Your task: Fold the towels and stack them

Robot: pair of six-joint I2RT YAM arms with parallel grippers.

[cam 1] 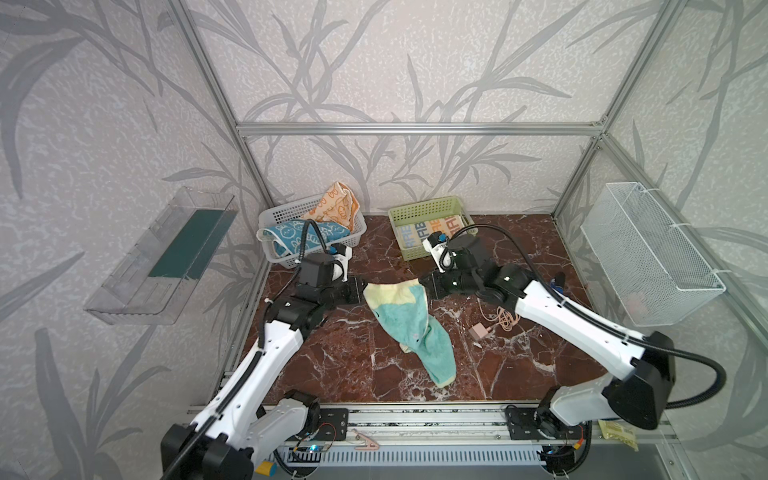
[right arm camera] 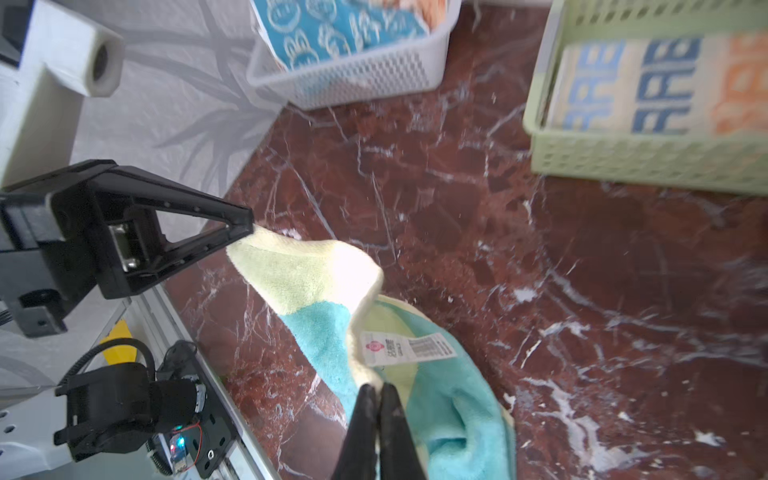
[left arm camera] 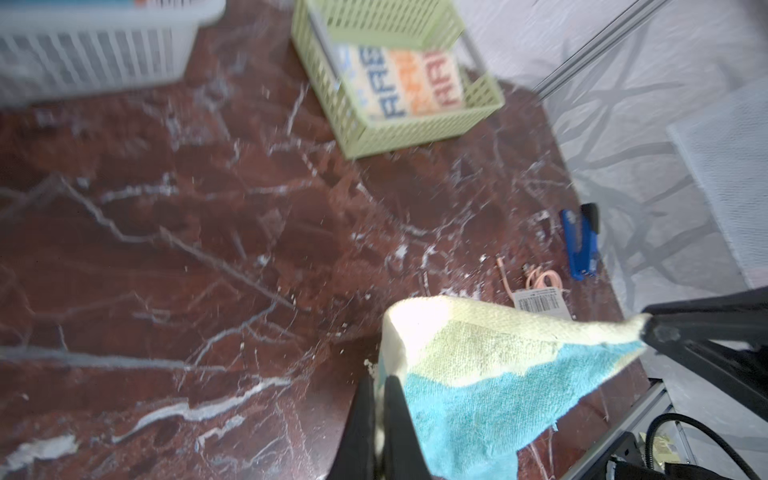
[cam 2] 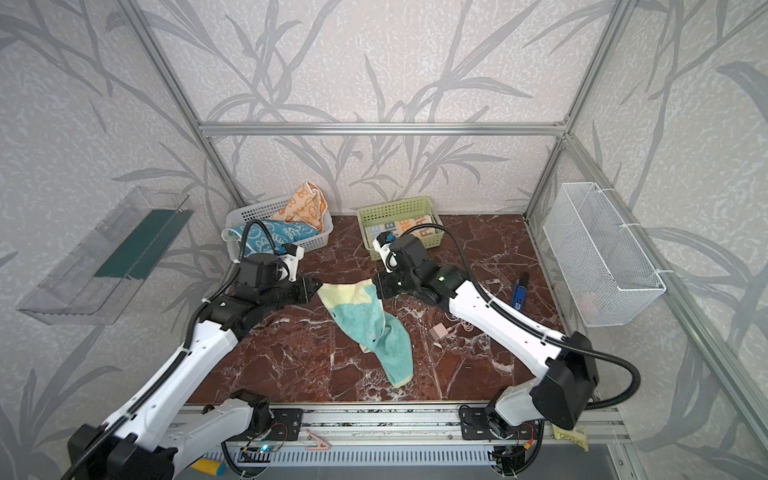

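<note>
Your left hand (cam 1: pixel 362 291) is pressed together on one upper corner of the pale-yellow and teal towel (cam 1: pixel 409 324). Your right hand (cam 1: pixel 424 286) is pressed together on the opposite upper corner. Both wrist views show cloth pinched between the fingertips. The top edge sags slightly between the two hands, above the middle of the desk (cam 1: pixel 332 365). The rest of the towel narrows and twists, trailing toward the near edge. Its barcode label (right arm camera: pixel 409 349) faces the right wrist camera. The lower end touches the desk.

White basket (cam 1: pixel 286 214), back left: the blue bunny towel (cam 1: pixel 291 239) is crumpled and hangs over the rim. The orange bunny towel (cam 1: pixel 334 205) is bunched behind it and rises above the rim.

Green basket (cam 1: pixel 424 205), back centre: the striped "RAB" towel (cam 1: pixel 430 228) lies flat inside, folded.

A pink charger with cable (cam 1: pixel 478 331) lies on the desk just beside your right arm.
</note>
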